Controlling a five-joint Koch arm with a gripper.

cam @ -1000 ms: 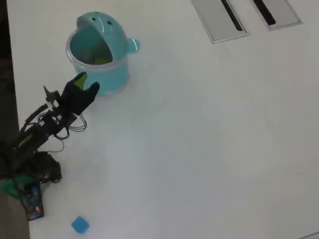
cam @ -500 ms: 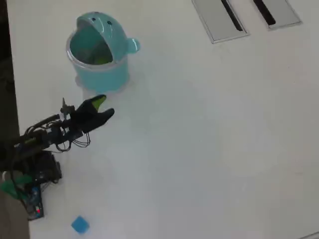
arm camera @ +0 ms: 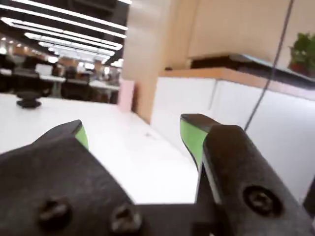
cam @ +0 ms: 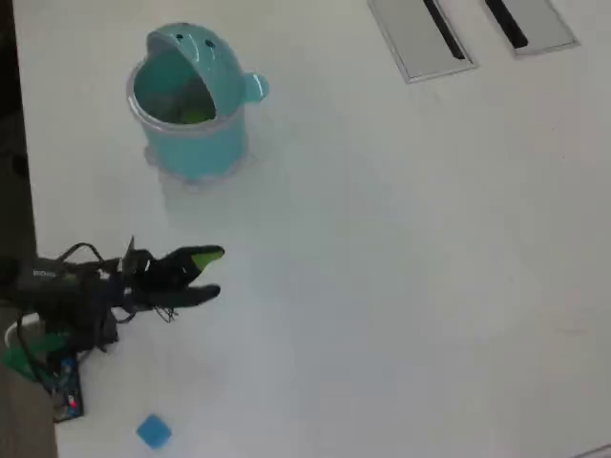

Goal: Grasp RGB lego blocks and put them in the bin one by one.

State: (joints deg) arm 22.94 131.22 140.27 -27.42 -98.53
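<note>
In the overhead view the teal bin (cam: 191,143) stands at the upper left, and a yellow-green block (cam: 196,116) shows inside it. A light blue block (cam: 153,430) lies on the table near the bottom left edge. My gripper (cam: 216,273) hovers between the two, well below the bin, pointing right. It is open and empty. In the wrist view my gripper (arm camera: 138,129) shows green-padded fingers (arm camera: 193,135) spread apart, with only bare white table between them. No red block is in sight.
Two flat grey plates (cam: 420,38) with black slots lie at the top right of the white table (cam: 401,248). The arm's base and cables (cam: 57,324) sit at the left edge, just above the blue block.
My gripper has swung away from the bin's front, moving down the overhead view and slightly to the right, and now points right. It stays open. The blue block has not moved.
</note>
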